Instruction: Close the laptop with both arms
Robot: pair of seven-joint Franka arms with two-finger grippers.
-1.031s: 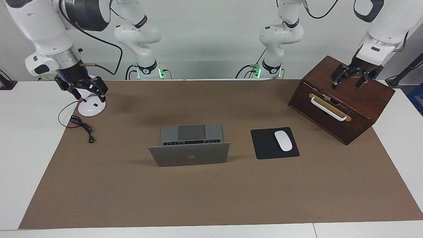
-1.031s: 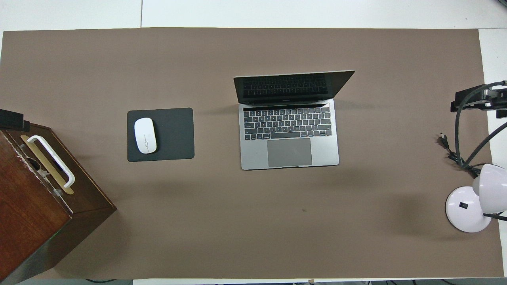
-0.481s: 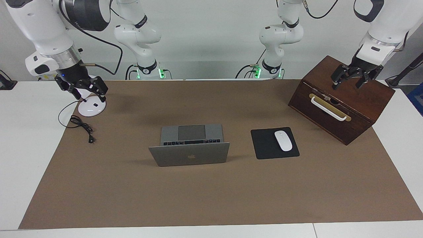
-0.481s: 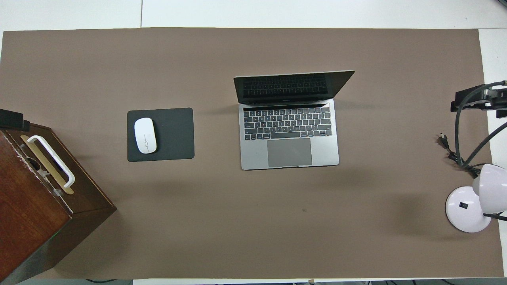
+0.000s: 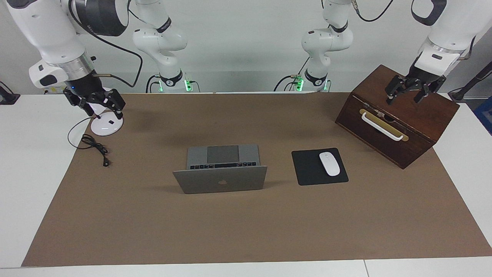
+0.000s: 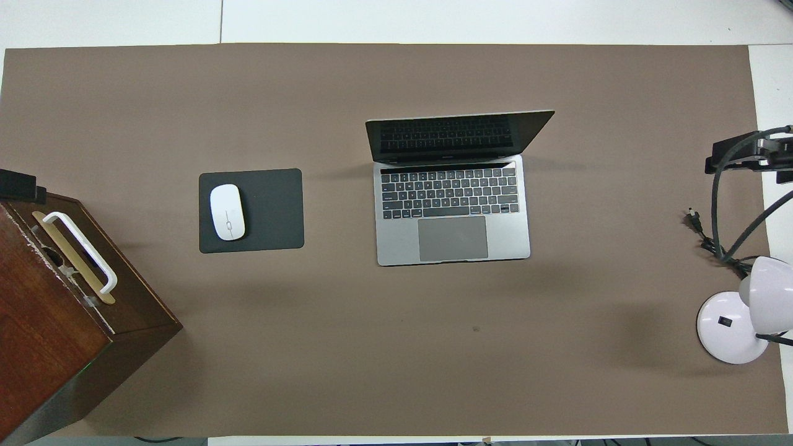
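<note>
Table covering (image 5: 246,231): brown sheet over the white table, carrying every item below.
Wooden box (image 5: 398,115): at the left arm's end of the table, white handle on its front, standing askew.
Laptop (image 5: 221,175): mid-table, open, lid upright with logo face turned away from the robots; keyboard and trackpad exposed in the overhead view (image 6: 452,210). Untouched.
Mouse pad (image 5: 319,166): beside the laptop toward the left arm's end, white mouse (image 5: 329,164) resting on it.
Desk lamp (image 5: 107,125): white, at the right arm's end, cable trailing beside it.
Left gripper (image 5: 406,92): raised over the wooden box, fingers spread, empty.
Right gripper (image 5: 100,104): raised near the lamp, fingers apparently spread, empty; partly masked by its own body.
Change over last second: both grippers and laptop unmoved.
Meaning for task: approach not begun; both grippers well apart from the lid, closing not yet started.
</note>
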